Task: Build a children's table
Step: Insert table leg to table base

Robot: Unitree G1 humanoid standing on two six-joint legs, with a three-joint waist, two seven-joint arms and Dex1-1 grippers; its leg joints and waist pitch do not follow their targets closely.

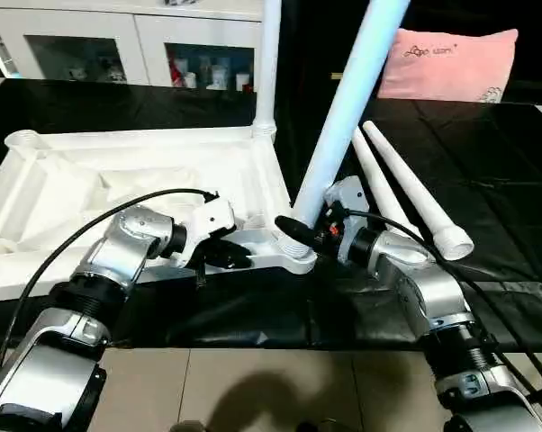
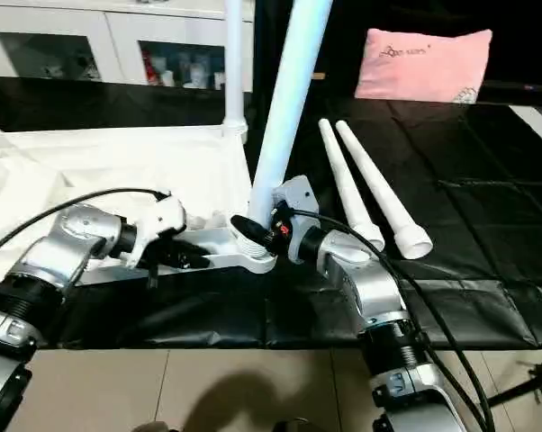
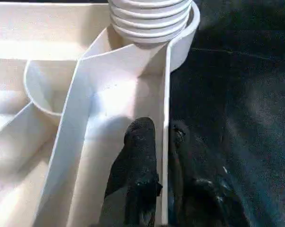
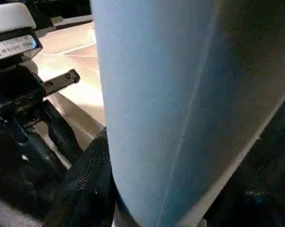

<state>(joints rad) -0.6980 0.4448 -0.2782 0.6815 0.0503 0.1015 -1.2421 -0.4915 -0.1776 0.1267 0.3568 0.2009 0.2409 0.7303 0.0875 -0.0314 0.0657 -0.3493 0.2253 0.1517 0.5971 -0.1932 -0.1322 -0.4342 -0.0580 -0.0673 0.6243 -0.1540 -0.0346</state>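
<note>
The white children's table top (image 1: 118, 180) lies upside down on the black cloth. One leg (image 1: 267, 63) stands upright in its far right corner socket. A second leg (image 1: 352, 99) leans in the near right corner socket (image 1: 293, 261), and my right gripper (image 1: 307, 227) is shut on its lower end. That leg (image 4: 171, 94) sits between the fingers in the right wrist view. My left gripper (image 1: 230, 256) is shut on the near rim (image 3: 165, 94), one finger on each side, just short of the socket. Two loose legs (image 1: 406, 193) lie on the cloth to the right.
A pink pillow (image 1: 447, 63) lies at the back right, and a white cabinet (image 1: 118, 45) with glass doors stands behind the table top. The black cloth (image 1: 496, 153) ends at tiled floor (image 1: 253, 387) near me. Black cables loop over both forearms.
</note>
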